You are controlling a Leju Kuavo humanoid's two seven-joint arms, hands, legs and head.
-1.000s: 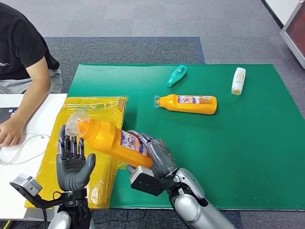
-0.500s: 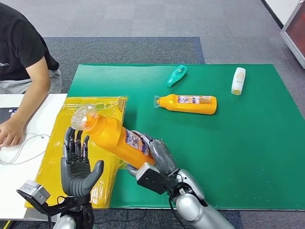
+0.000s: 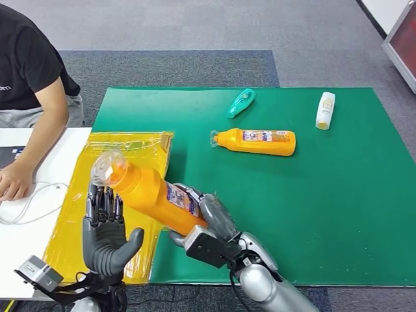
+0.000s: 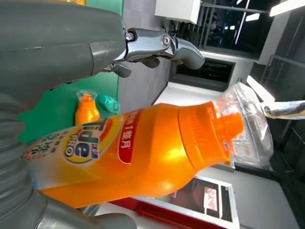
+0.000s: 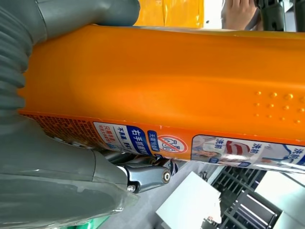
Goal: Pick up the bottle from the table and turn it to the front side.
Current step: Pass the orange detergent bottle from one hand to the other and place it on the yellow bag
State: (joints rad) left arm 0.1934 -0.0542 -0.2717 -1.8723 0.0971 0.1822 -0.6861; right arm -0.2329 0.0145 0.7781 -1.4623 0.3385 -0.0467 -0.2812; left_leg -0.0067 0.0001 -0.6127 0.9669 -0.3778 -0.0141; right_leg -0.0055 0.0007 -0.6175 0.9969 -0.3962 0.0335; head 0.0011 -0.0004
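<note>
- Grey carpet floor (image 3: 196,26) fills the top of the head view; a person's forearm (image 3: 36,140) rests on a white table (image 3: 19,221) at the far left edge.
- Yellow plastic bags (image 3: 142,146) lie left of centre, overlapping the left edge of a green mat (image 3: 318,214) that spans the middle and right.
- At lower left, the left hand (image 3: 105,231) stands palm-up with fingers spread and straight, fingertips just under the neck of the held bottle; whether they touch it cannot be told.
- An orange detergent bottle (image 3: 147,192) is lifted off the mat, tilted, clear-capped end toward upper left.
- Lower centre, the right hand (image 3: 210,218) grips its base end, fingers wrapped around the body.
- Farther right on the mat lie a teal bottle (image 3: 240,102), a second orange bottle (image 3: 257,142) and a white bottle (image 3: 325,110).
</note>
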